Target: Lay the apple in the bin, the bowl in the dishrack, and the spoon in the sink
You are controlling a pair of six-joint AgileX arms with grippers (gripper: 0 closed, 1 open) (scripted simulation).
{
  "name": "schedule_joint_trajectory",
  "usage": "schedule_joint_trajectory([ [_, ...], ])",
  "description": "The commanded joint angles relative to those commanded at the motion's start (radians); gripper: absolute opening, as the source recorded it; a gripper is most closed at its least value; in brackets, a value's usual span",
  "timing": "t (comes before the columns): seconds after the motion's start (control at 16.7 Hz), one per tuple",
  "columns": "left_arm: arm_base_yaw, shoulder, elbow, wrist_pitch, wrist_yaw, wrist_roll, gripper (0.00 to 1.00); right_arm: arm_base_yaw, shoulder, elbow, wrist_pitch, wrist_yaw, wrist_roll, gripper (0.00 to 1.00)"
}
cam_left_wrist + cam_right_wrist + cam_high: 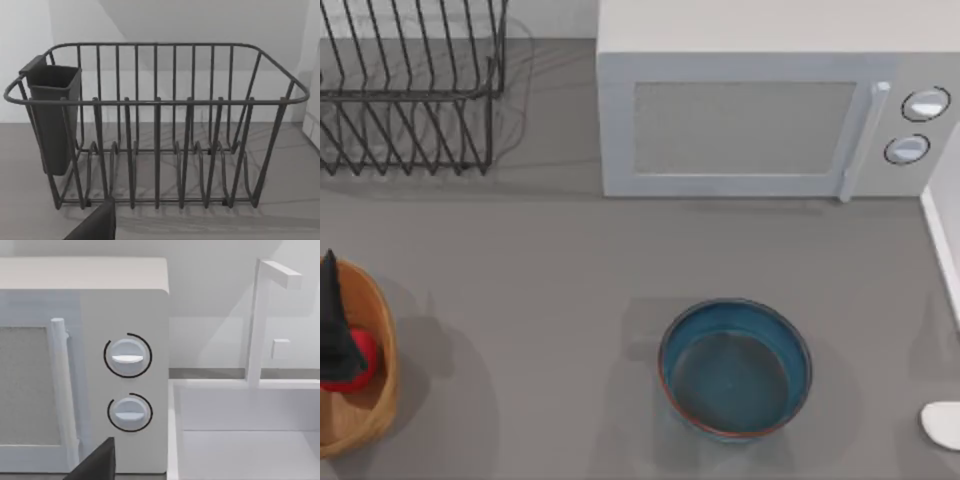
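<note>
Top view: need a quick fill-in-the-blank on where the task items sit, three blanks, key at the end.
1. The apple lies inside the ____.
2. The bowl stands on the table in front of the ____.
3. The spoon lies at the table's ____ edge.

Missing words: bin; microwave; right.

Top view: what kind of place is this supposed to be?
Likely a rendered kitchen counter: a microwave at the back, a wire dishrack beside it, and a sink with a faucet at the right.
</note>
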Motion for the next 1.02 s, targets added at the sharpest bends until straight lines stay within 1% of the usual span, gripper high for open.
schedule_joint_trajectory([
  [0.18, -0.093, 0.119, 0.122, -0.083, 0.004, -0.017, 1.00, 0.000, 0.000, 0.000, 0.000, 0.000, 0.000, 1.00],
  [0.36, -0.207, 0.316, 0.292, -0.197, 0.003, -0.044, 1.00, 0.000, 0.000, 0.000, 0.000, 0.000, 0.000, 1.00],
  [0.78, -0.479, 1.001, 0.772, -0.537, -0.010, -0.155, 1.00, 0.000, 0.000, 0.000, 0.000, 0.000, 0.000, 1.00],
  [1.02, -0.617, 1.326, 1.016, -0.739, -0.007, -0.224, 1.00, 0.000, 0.000, 0.000, 0.000, 0.000, 0.000, 1.00],
])
